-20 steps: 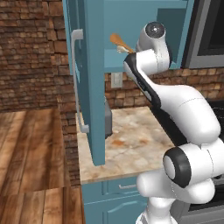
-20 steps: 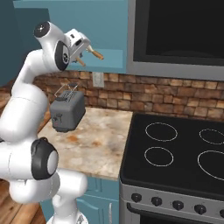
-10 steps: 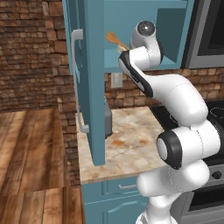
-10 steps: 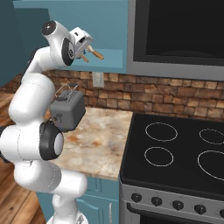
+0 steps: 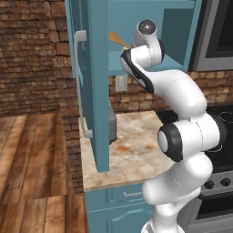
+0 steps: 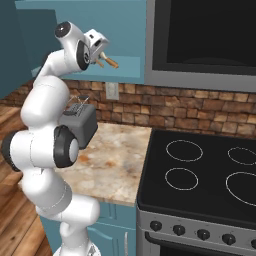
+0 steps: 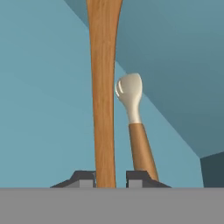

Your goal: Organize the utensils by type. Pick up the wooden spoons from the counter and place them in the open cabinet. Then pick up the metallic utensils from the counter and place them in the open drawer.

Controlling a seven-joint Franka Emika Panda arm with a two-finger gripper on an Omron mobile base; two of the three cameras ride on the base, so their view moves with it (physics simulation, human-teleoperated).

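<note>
I have the arm raised high, with the gripper (image 7: pixel 110 179) up at the open cabinet (image 5: pixel 182 41). In the hand view its 2 fingertips (image 7: pixel 85 178) stand close together with the handle of the orange-brown wooden spoon (image 7: pixel 103 87) loose between them, so the gripper has opened and is letting that spoon go. The handle runs straight away from the fingers into the teal cabinet interior.

Just beside this handle, on the far side of the right fingertip, lies the second wooden spoon (image 7: pixel 133 118), brown in the handle with a pale cream bowl at its far end. It rests on the cabinet's teal surface and tilts slightly toward the first one. The 2 handles do not touch near the fingers.

From the left base view the orange end of the first spoon (image 5: pixel 117 40) sticks out past the wrist, close to the open cabinet door (image 5: pixel 93 82). From the right base view the spoon (image 6: pixel 107 61) points out from the hand (image 6: pixel 95 47) toward the cabinet shelf edge.

Well below the gripper sits the counter (image 6: pixel 115 160), with a grey toaster (image 6: pixel 80 122) on it and the black stovetop (image 6: pixel 200 175) alongside.
</note>
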